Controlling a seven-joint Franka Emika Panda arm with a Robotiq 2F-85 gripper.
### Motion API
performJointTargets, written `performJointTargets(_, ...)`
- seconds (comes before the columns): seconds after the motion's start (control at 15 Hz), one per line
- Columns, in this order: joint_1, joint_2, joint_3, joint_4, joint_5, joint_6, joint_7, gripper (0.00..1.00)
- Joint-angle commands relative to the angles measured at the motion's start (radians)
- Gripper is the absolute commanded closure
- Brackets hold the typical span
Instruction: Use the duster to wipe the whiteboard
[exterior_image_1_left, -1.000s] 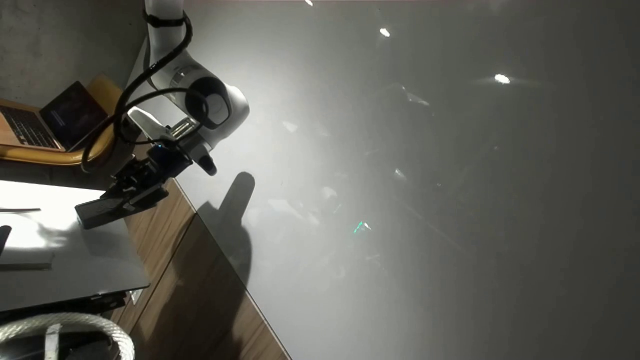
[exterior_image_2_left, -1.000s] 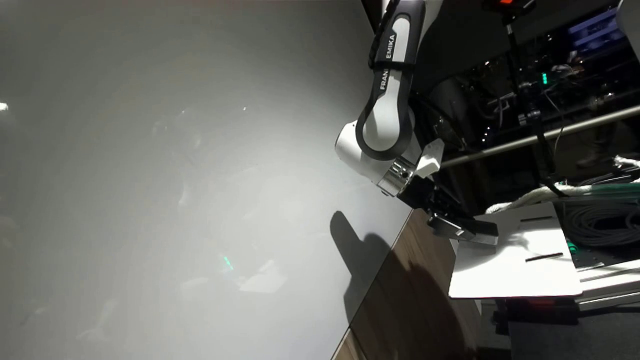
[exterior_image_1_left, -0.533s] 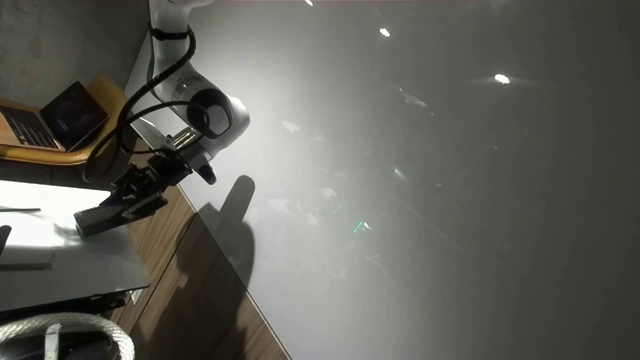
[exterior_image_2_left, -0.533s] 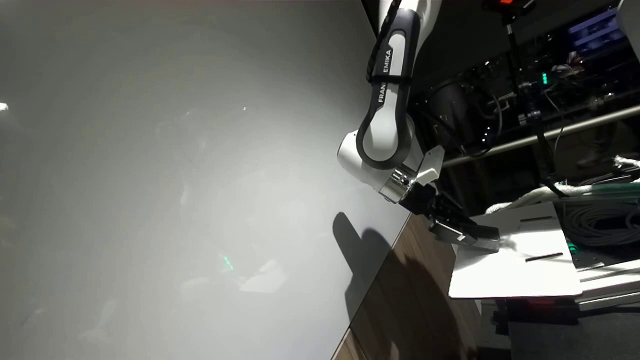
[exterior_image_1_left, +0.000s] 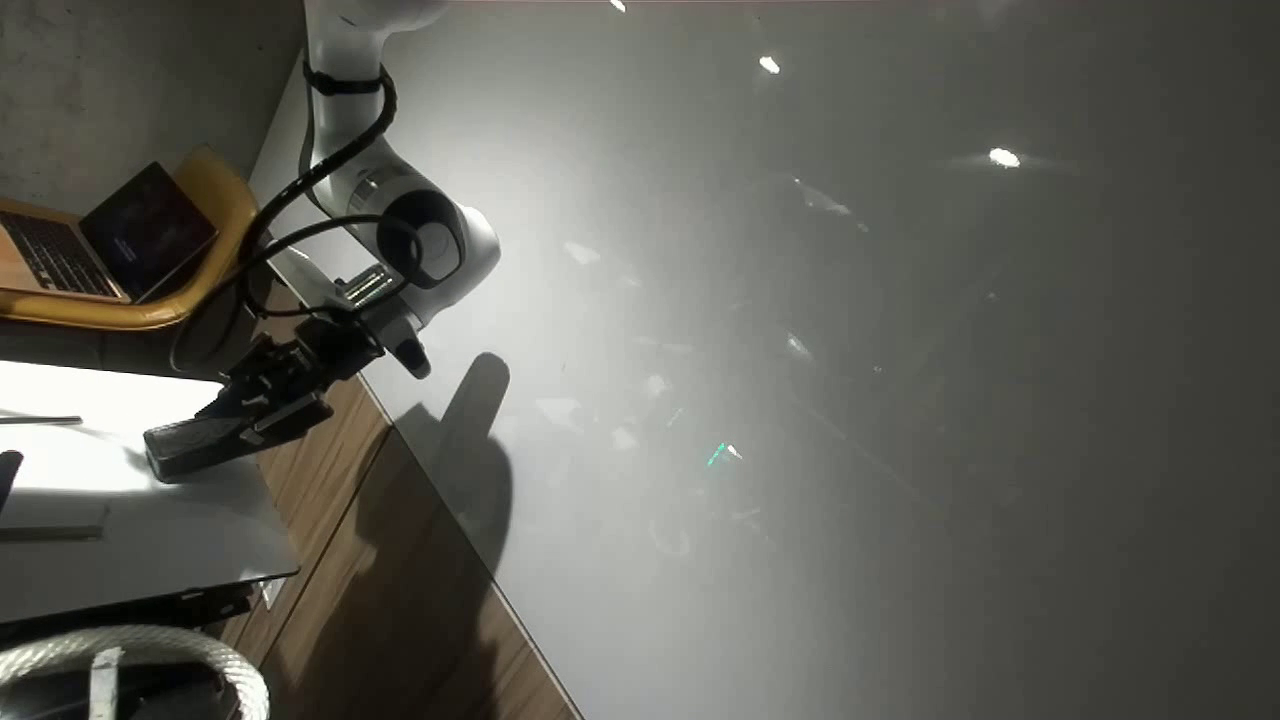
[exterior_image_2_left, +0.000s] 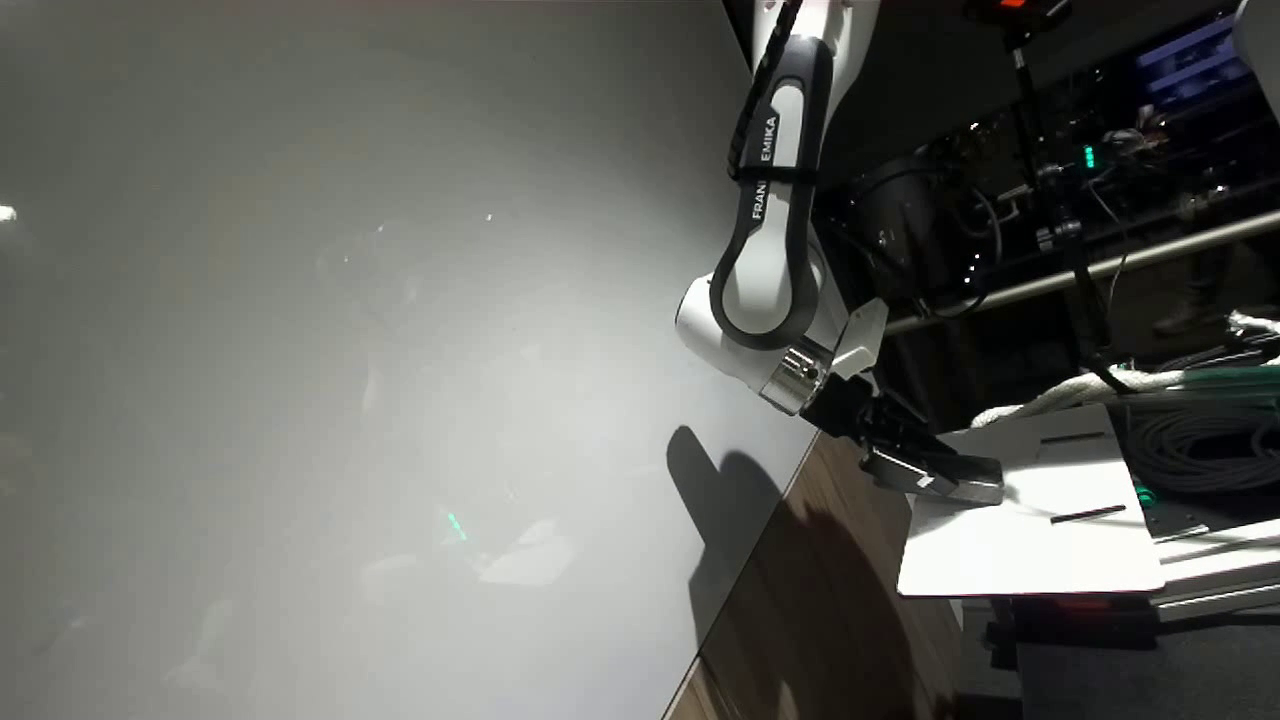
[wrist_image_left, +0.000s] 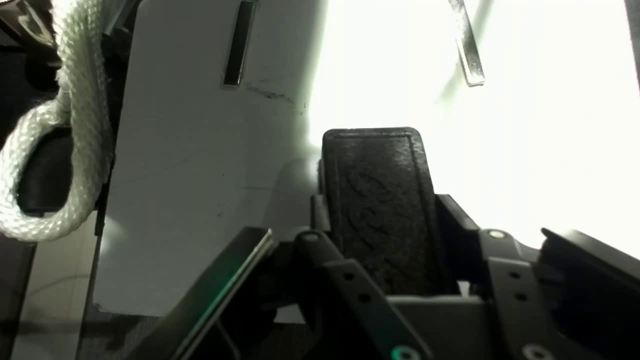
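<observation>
The duster, a dark grey-black oblong block, is held between the fingers of my gripper. Its far end sticks out past the fingertips in the wrist view. In both exterior views the duster shows at the end of the gripper, tilted over the small white tabletop. I cannot tell whether it touches that tabletop. The whiteboard, a very large glossy grey-white panel, fills most of both exterior views. The gripper and duster are apart from it, beyond its edge.
The white tabletop carries thin dark and metallic strips. Wood panels border the whiteboard. An open laptop rests on a yellow chair. A white rope loop hangs beside the tabletop. A cable loops around the arm.
The arm has moved a little downward in both exterior views, and the duster has shifted slightly lower over the tabletop. The gripper stays shut on the duster. The motion is small in the last half second.
</observation>
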Motion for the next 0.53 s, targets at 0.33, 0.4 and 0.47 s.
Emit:
performJointTargets(0.33,0.000,0.029,-0.011,0.033,0.025,-0.053,-0.015,0.13)
performJointTargets(0.4,0.000,0.031,-0.012,0.033,0.025,-0.053,-0.014,0.07)
performJointTargets(0.47,0.000,0.034,-0.012,0.033,0.025,-0.053,-0.014,0.00)
